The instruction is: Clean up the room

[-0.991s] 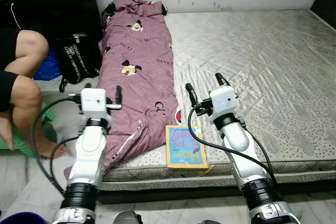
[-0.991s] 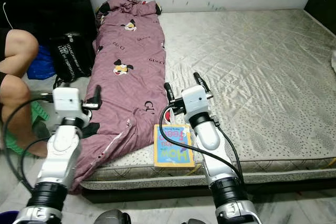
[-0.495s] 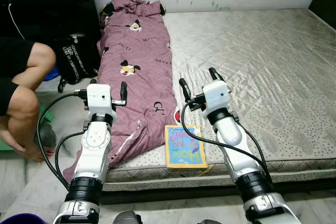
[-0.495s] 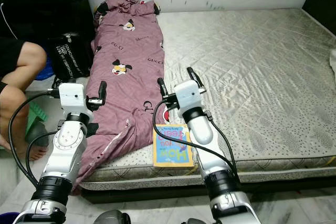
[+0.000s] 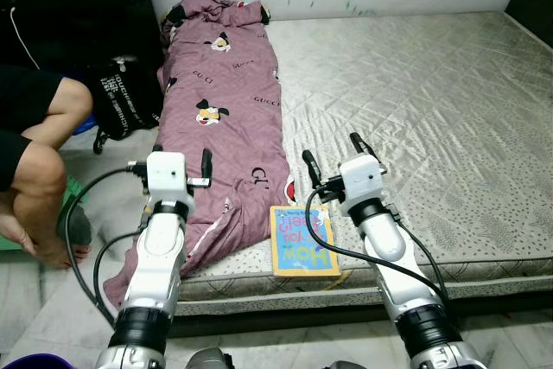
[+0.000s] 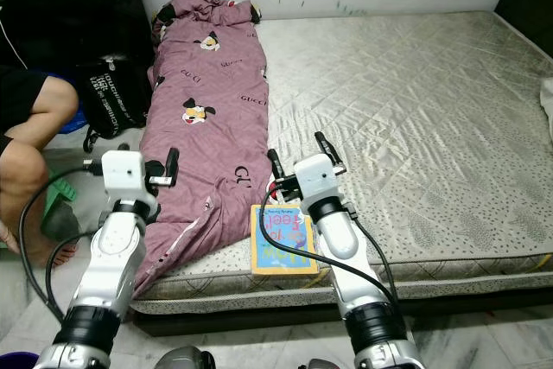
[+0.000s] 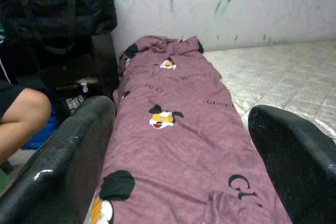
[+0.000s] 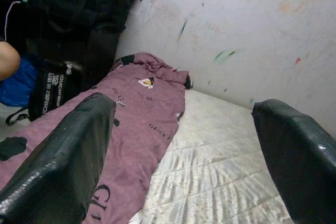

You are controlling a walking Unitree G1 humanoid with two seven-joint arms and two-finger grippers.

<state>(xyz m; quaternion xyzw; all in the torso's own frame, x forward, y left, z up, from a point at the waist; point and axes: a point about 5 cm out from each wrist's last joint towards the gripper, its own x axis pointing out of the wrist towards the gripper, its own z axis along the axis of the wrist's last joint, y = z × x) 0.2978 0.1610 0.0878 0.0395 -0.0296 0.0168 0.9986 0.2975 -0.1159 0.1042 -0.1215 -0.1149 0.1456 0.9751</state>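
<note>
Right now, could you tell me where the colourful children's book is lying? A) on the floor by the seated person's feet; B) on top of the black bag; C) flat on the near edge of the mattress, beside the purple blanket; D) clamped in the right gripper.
C: the book lies flat at the mattress front edge, just right of the purple blanket, below the open right gripper.

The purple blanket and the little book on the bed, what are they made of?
The purple blanket looks like soft woven cloth, matte: it wrinkles, bunches and droops over the mattress edge. The book looks like paper or thin card with a printed, slightly glossy cover: it lies flat and stiff, though the exact stock is hard to tell.
</note>
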